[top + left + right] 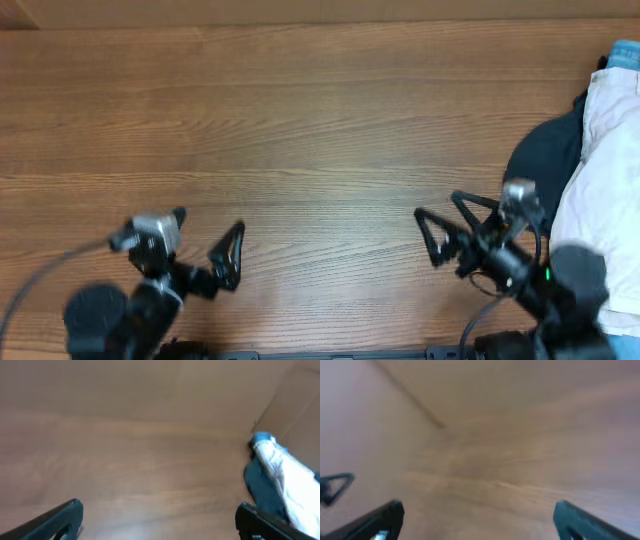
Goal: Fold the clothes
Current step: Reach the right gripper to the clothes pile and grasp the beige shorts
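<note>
Cream shorts [610, 170] lay heaped at the table's [300, 120] right edge; left pincer [208, 235] and right pincer [445, 218] stood wide open, touching nothing.

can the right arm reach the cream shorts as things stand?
Probably yes. The cream shorts lie uncovered close by the right gripper, which is open and empty but points away, so it must swing round. The dark navy garment borders them.
</note>
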